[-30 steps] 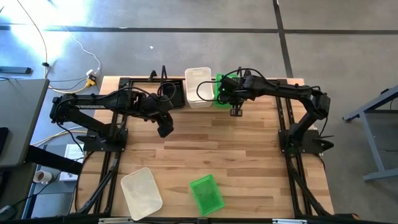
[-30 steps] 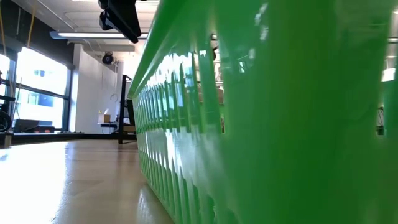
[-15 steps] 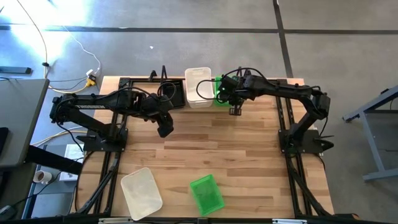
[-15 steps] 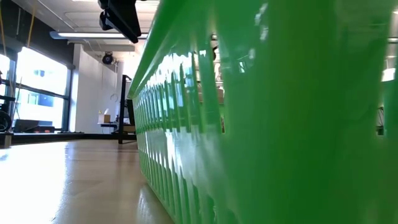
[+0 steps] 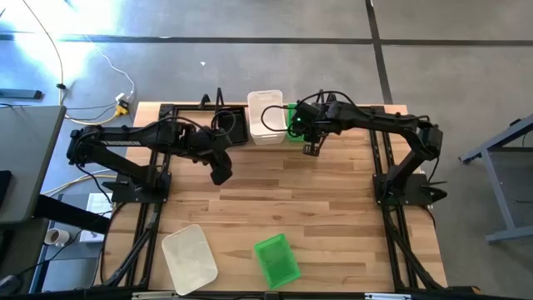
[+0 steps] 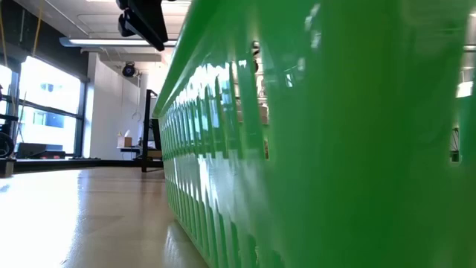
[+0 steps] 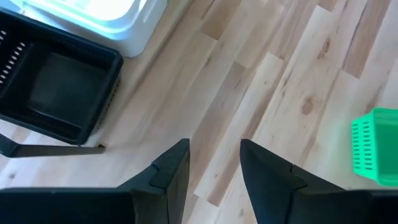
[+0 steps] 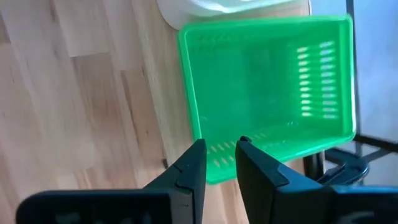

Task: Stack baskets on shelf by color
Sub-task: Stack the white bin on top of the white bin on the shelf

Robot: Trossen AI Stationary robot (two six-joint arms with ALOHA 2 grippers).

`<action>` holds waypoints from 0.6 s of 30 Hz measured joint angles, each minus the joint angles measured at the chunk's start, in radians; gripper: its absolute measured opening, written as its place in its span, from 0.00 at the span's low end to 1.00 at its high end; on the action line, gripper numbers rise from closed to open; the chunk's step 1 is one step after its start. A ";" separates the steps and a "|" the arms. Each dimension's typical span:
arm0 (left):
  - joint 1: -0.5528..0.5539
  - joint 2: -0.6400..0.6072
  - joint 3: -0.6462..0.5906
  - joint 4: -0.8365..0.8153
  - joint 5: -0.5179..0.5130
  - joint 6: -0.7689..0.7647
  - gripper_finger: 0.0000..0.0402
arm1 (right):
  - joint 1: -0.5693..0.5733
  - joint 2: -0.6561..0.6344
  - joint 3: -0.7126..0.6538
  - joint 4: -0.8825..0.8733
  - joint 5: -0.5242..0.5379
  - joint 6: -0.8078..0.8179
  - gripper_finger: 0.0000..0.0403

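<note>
We saw the right gripper over the near rim of a green basket on the shelf at the table's far edge, fingers parted w/ the rim between them, not clamped. Left gripper hung open & empty over bare table near the black basket; a white basket and another green one lay at the near edge.

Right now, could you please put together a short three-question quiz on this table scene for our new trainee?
1. True or false: the right gripper grips the green basket on the shelf.
2. Which baskets lie at the table's near edge? A) black and white B) white and green C) two green
3. Fill in: on the shelf, the white basket sits between the green one and the ___ basket.

Key: 1 false, its fingers stand apart just above the rim; 2 B; 3 black.
</note>
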 joint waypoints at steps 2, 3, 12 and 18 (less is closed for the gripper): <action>-0.005 0.000 0.000 0.000 0.021 -0.011 0.33 | 0.005 -0.005 0.000 -0.011 -0.012 0.038 0.18; -0.010 0.000 0.000 0.000 0.034 -0.012 0.33 | 0.007 -0.007 0.000 -0.017 -0.019 0.056 0.18; -0.133 0.000 0.000 -0.005 0.097 -0.140 0.33 | 0.060 -0.067 0.000 -0.033 -0.050 0.233 0.18; -0.287 0.000 0.000 -0.005 0.091 -0.268 0.33 | 0.110 -0.115 0.000 -0.025 -0.073 0.395 0.18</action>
